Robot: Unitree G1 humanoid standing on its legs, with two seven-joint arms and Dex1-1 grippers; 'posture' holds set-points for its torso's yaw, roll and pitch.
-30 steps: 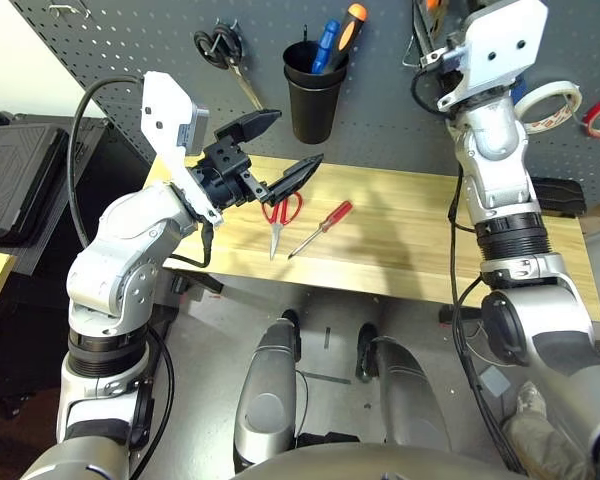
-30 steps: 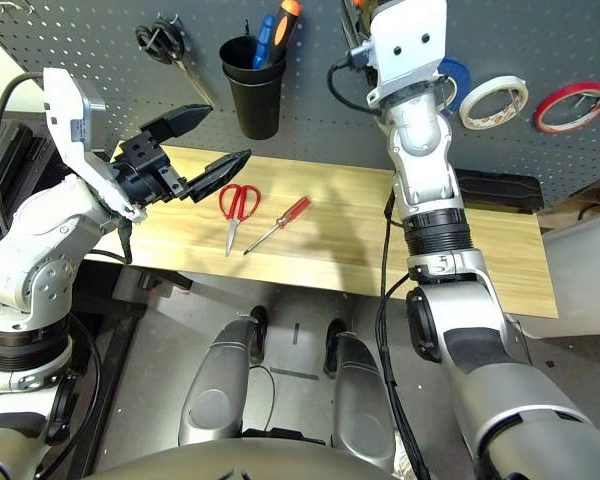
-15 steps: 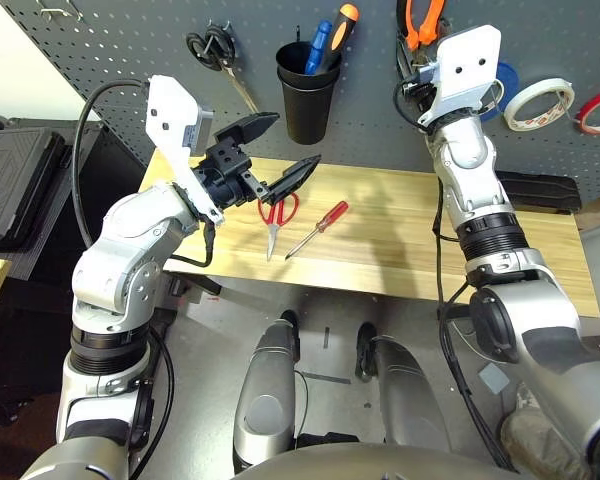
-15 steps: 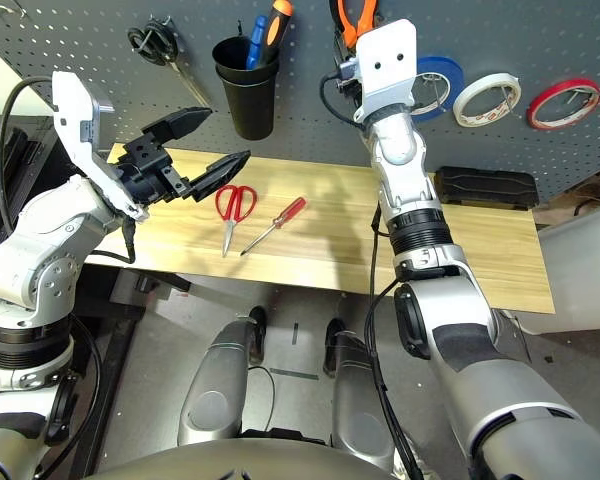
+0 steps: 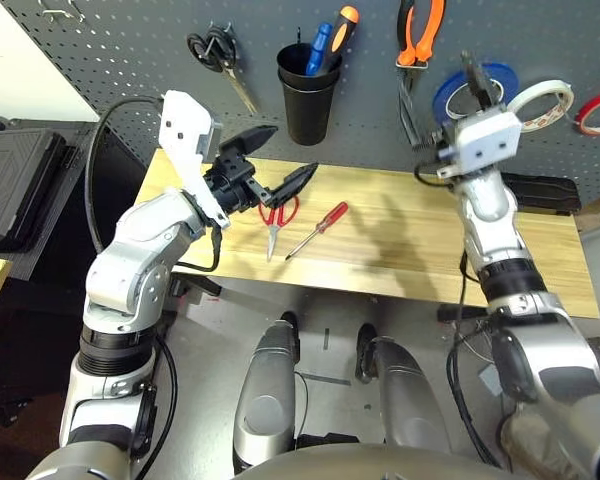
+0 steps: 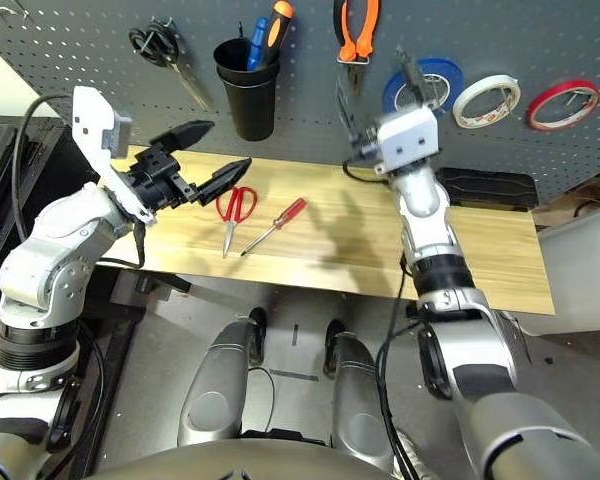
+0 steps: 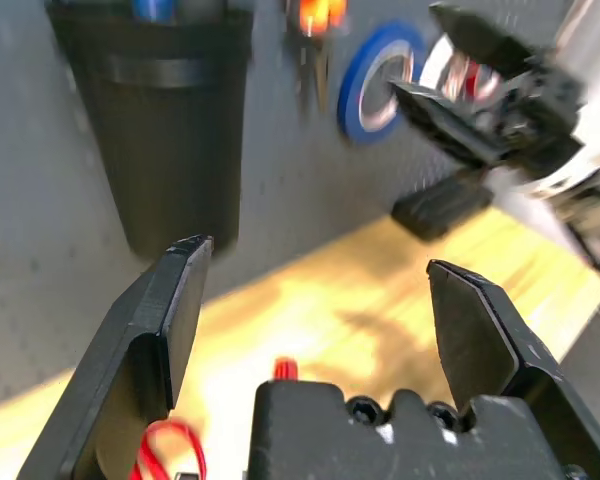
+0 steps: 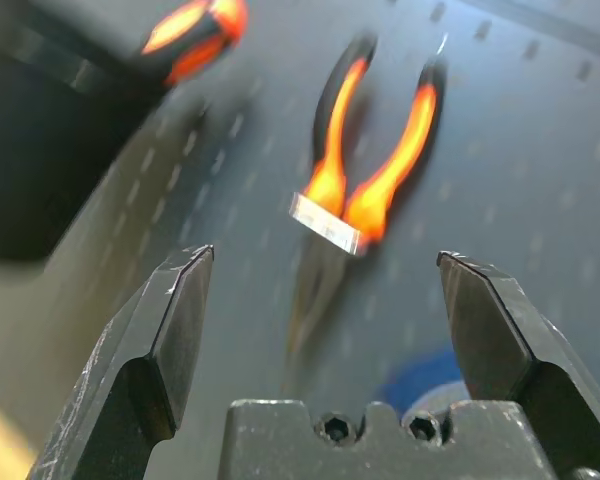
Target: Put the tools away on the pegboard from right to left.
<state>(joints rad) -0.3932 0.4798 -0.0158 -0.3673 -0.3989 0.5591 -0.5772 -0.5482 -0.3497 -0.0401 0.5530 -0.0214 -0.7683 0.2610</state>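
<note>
The orange-and-black pliers [image 6: 355,25] hung on the grey pegboard [image 6: 540,40] beside the blue tape ring [image 6: 568,104], while the red-handled screwdriver [image 5: 320,228] and red-handled scissors [image 5: 278,216] lay on the wooden table [image 5: 410,235]. The right gripper [image 8: 325,300] stood wide open and empty below the pliers; the left gripper [image 5: 277,160], equally spread and empty, hovered well above the scissors. The screwdriver looked light and rigid, its thin shaft likely slippery, so the ribbed handle seemed the better hold. No legible writing appeared anywhere.
</note>
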